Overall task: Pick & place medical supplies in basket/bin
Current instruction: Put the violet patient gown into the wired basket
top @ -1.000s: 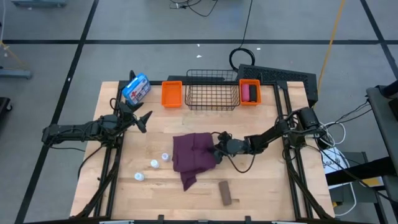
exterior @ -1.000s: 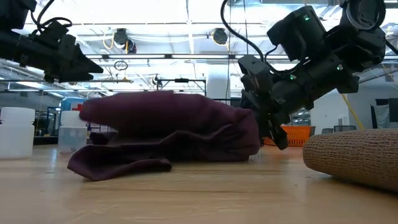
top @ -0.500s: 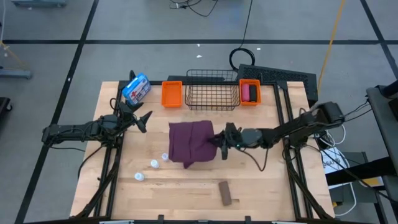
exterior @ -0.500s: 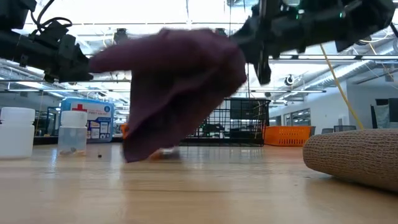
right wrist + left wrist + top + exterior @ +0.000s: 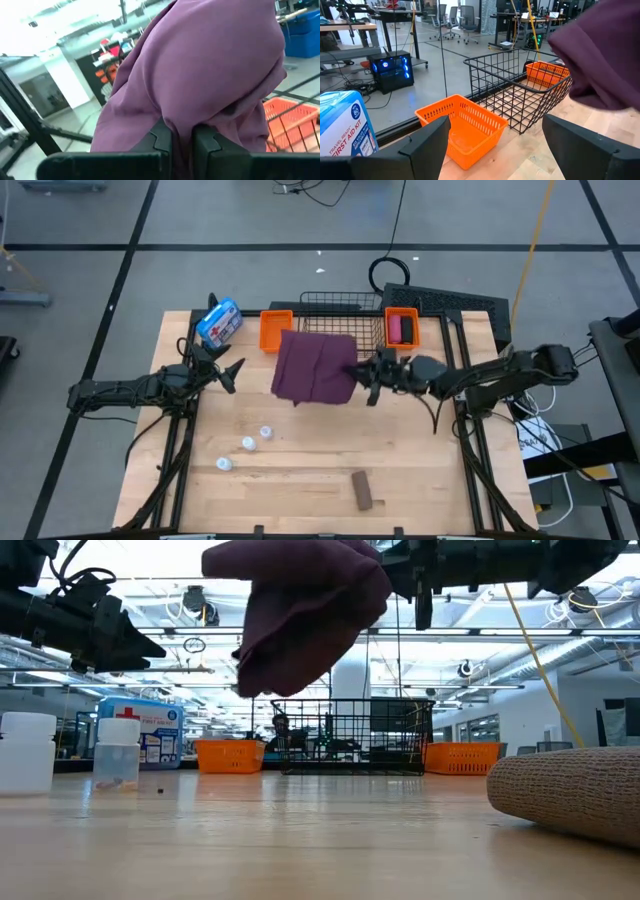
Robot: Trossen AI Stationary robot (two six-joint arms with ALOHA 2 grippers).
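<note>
My right hand (image 5: 366,372) is clamped on the maroon cloth (image 5: 314,367), its fingers (image 5: 161,136) pinched together with a fold of fabric between them. The cloth hangs clear of the tabletop (image 5: 300,480); from above it covers the front edge of the black wire basket (image 5: 345,320) and part of the left orange bin (image 5: 272,328), and in the low view it drapes high above the wood, in front of the basket.

The right orange bin (image 5: 402,330) sits just beside the basket's other end, with a pink roll (image 5: 394,329) and a black roll (image 5: 407,329) lying in it.

My left hand (image 5: 229,369) hovers near the tabletop's left side, its fingers (image 5: 427,145) spread wide and holding nothing, pointed toward the left orange bin. A blue-and-white first aid pouch (image 5: 218,321) stands at the back left corner, near that bin.

Toward the front, three small white vials (image 5: 246,443) stand in a loose diagonal line, well apart from the bins. A brown roll (image 5: 364,490) lies farther front, near the tabletop's edge.
</note>
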